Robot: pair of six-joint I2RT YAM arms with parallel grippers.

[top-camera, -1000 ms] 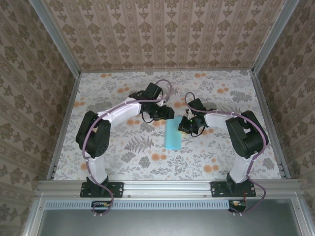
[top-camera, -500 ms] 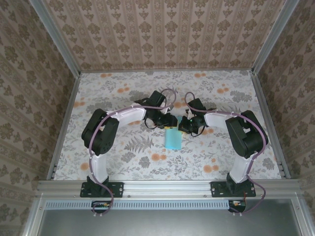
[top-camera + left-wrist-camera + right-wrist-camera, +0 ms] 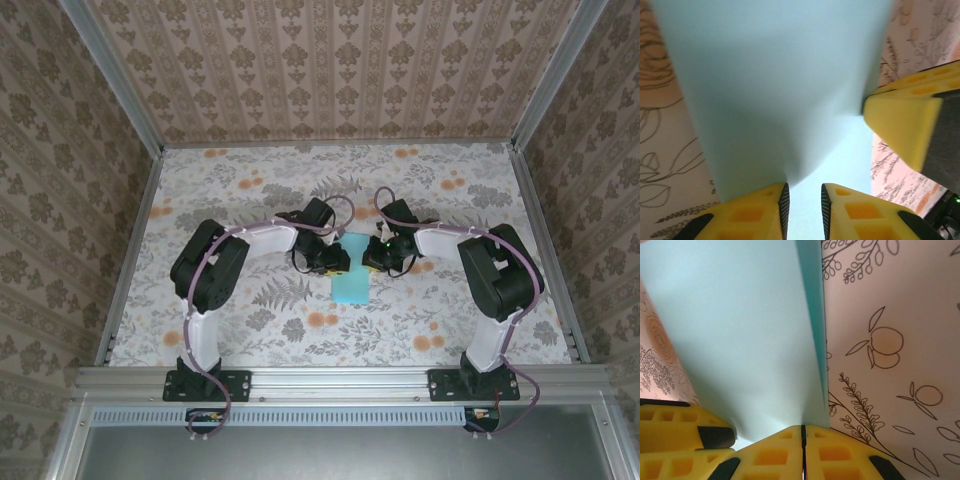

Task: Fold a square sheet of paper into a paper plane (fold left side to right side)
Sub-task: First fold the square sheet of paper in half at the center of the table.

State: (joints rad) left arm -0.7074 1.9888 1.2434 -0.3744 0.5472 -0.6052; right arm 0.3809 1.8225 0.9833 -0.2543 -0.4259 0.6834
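The square sheet of paper (image 3: 350, 287) is light blue and lies folded into a narrow band at the table's middle, between the two grippers. My left gripper (image 3: 337, 262) sits at the band's left edge. In the left wrist view its jaws (image 3: 803, 201) stand a narrow gap apart, with the paper (image 3: 780, 75) bulging up against the left fingertip (image 3: 780, 197). My right gripper (image 3: 373, 258) is at the band's right edge. Its jaws (image 3: 803, 429) are pressed together, and the paper (image 3: 740, 330) rises to their tips as if pinched there.
The floral tablecloth (image 3: 250, 190) covers the table, fenced by a metal frame (image 3: 130, 250) and patterned walls. Each gripper's yellow finger shows in the other's wrist view: the right one (image 3: 900, 125), the left one (image 3: 685, 435). The two grippers sit very close together.
My left arm has swung nearer and lower along the paper's left edge, and its jaws have narrowed. The right gripper has stayed where it was, shut.
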